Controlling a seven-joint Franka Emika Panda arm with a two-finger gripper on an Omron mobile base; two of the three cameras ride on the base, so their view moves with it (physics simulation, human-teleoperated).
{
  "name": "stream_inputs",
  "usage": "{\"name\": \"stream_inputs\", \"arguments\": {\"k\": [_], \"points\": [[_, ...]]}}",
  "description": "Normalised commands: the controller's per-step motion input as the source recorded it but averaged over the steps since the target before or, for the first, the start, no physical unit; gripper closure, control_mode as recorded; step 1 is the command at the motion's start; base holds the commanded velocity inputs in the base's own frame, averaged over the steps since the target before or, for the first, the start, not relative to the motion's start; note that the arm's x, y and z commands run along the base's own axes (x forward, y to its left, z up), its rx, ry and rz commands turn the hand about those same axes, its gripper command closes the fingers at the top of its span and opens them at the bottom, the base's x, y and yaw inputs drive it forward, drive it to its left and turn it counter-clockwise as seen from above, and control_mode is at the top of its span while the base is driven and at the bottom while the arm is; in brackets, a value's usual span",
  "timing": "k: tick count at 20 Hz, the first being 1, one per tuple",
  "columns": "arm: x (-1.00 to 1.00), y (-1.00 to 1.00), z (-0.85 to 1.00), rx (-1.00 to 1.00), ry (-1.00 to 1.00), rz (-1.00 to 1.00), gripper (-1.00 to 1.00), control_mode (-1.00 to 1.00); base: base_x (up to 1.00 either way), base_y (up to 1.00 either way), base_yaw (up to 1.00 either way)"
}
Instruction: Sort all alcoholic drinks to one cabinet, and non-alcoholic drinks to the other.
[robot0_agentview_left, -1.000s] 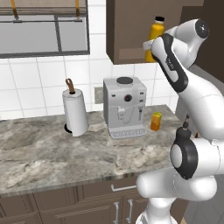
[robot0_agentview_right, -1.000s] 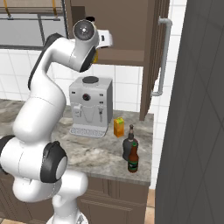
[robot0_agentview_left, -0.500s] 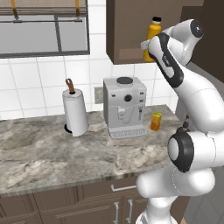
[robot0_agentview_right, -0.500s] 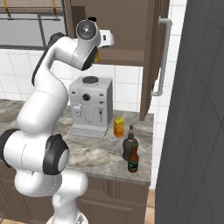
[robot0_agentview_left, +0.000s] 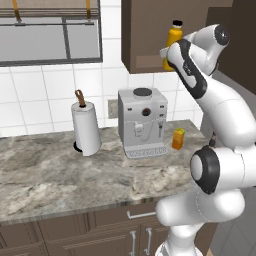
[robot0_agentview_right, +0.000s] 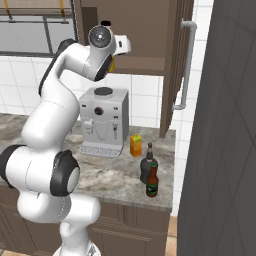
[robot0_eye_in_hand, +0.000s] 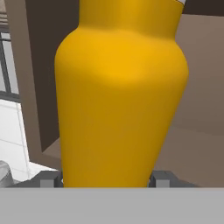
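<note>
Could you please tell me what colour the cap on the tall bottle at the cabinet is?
Black, on the yellow-orange bottle; the left base view shows the cap best.

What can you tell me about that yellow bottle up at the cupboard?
The yellow bottle is tall, smooth and yellow-orange, with a black cap; it bulges at the shoulder and narrows toward its base. It is held upright at the open cabinet above the coffee machine. In the hand view the end effector's fingers flank its base, apparently gripping it.

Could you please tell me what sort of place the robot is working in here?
Most likely a home kitchen: a coffee machine and a paper towel roll stand on a stone counter beneath dark wall cupboards.
</note>
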Motion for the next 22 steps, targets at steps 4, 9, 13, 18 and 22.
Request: {"name": "stream_inputs", "arguments": {"k": [4, 9, 13, 18, 22], "points": [[0.13, 0.0, -0.02, 0.0, -0.07, 0.0, 1.0, -1.0, 0.0, 0.0, 0.0], [0.12, 0.0, -0.06, 0.0, -0.02, 0.0, 1.0, -1.0, 0.0, 0.0, 0.0], [0.15, 0.0, -0.04, 0.0, 0.0, 0.0, 1.0, -1.0, 0.0, 0.0, 0.0], [0.23, 0.0, -0.01, 0.0, 0.0, 0.0, 1.0, -1.0, 0.0, 0.0, 0.0], [0.26, 0.0, 0.0, 0.0, 0.03, 0.0, 1.0, -1.0, 0.0, 0.0, 0.0]]}}
